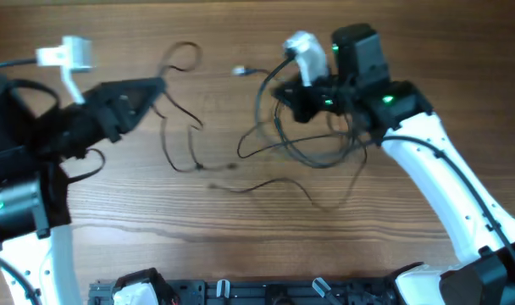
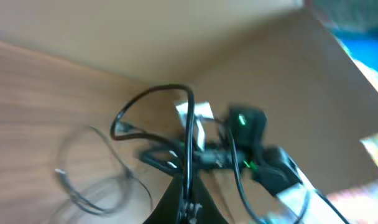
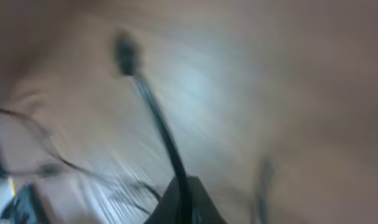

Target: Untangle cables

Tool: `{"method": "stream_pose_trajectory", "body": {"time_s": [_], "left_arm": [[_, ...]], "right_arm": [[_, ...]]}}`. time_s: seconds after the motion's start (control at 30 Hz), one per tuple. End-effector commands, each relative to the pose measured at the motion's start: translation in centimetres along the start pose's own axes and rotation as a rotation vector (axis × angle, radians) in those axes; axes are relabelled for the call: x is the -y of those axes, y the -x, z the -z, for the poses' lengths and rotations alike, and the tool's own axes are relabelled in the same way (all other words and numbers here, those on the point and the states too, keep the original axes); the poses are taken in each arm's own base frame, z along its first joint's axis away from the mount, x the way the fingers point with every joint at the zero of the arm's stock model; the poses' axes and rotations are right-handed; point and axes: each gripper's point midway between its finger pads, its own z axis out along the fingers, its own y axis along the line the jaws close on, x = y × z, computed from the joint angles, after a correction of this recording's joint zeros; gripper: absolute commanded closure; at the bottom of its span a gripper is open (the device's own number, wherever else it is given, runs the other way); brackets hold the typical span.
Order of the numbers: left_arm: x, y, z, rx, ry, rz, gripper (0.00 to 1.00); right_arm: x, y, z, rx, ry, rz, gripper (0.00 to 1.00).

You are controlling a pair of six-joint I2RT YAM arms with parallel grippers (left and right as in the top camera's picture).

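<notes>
The cables [image 2: 189, 137] sprawl in a loose tangle across the middle of the desk [image 1: 113, 203], the left jaws pinched shut on one looping strand, the right jaws, badly blurred, apparently clamped on another at the tangle's right side

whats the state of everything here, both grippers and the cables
left gripper: shut on looped cable
looped cable: pinched, curling above the gripper
right gripper: shut on plug cable, view blurred
plug cable: pinched, plug end sticking out
cable bunch: tangled on the table by the right gripper
</notes>
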Motion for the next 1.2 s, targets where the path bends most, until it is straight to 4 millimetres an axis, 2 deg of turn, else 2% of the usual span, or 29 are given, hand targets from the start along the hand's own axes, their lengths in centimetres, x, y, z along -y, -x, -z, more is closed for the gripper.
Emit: {"method": "stream_pose_trajectory", "body": {"time_s": [0.0,0.17,0.33,0.4,0.47,0.53,0.57,0.6,0.67,0.73,0.8,0.83,0.93,1.0,1.07,1.1,1.17], "left_arm": [[-2.5,2.6,2.3,0.138,0.146,0.0,0.96],[-6.6,6.0,5.8,0.319,0.371,-0.018,0.96],[-11.2,9.6,10.3,0.484,0.597,0.004,0.96],[-15.5,10.9,13.2,0.561,0.753,0.101,0.96],[-20.4,11.5,16.0,0.654,0.906,0.24,0.89],[-24.6,11.6,17.7,0.709,1.01,0.341,0.73],[-26.7,11.4,18.1,0.713,1.047,0.381,0.4],[-28.9,10.9,18.4,0.712,1.087,0.437,0.0],[-32.1,9.7,18.0,0.682,1.113,0.526,0.0],[-33.9,8.3,17.2,0.639,1.118,0.602,0.0],[-34.4,7.5,16.5,0.603,1.124,0.626,0.0],[-34.2,7.3,15.9,0.586,1.121,0.621,0.0],[-32.7,7.3,14.2,0.549,1.101,0.589,0.0],[-30.6,6.8,11.4,0.447,1.053,0.503,0.0],[-28.5,5.7,8.1,0.313,0.972,0.426,0.0],[-27.4,4.7,6.2,0.239,0.926,0.405,0.0],[-25.6,2.0,2.2,0.067,0.848,0.344,0.0]], "right_arm": [[7.1,-2.3,1.5,-0.042,-0.317,-0.348,0.96],[7.4,-4.6,2.0,-0.137,-0.342,-0.347,0.96],[7.1,-5.1,2.0,-0.156,-0.329,-0.358,0.96],[6.9,-5.2,2.0,-0.163,-0.322,-0.36,0.96],[6.9,-5.3,2.0,-0.166,-0.323,-0.361,0.96],[6.9,-5.3,2.0,-0.166,-0.322,-0.363,0.96],[6.7,-5.3,1.9,-0.167,-0.314,-0.361,0.96],[6.4,-5.3,1.8,-0.17,-0.303,-0.359,0.96],[6.1,-5.4,1.7,-0.177,-0.292,-0.359,0.96],[6.0,-5.5,1.7,-0.181,-0.29,-0.357,0.96],[6.0,-5.5,1.7,-0.181,-0.287,-0.356,0.96],[6.0,-5.5,1.7,-0.18,-0.287,-0.354,0.92],[6.0,-5.2,1.6,-0.168,-0.283,-0.349,0.62],[5.9,-4.6,1.6,-0.149,-0.273,-0.353,0.31],[6.2,-3.9,2.1,-0.116,-0.28,-0.391,0.08],[6.5,-3.5,2.4,-0.097,-0.284,-0.412,0.01],[7.5,-2.8,3.8,-0.047,-0.303,-0.481,0.0]]}}
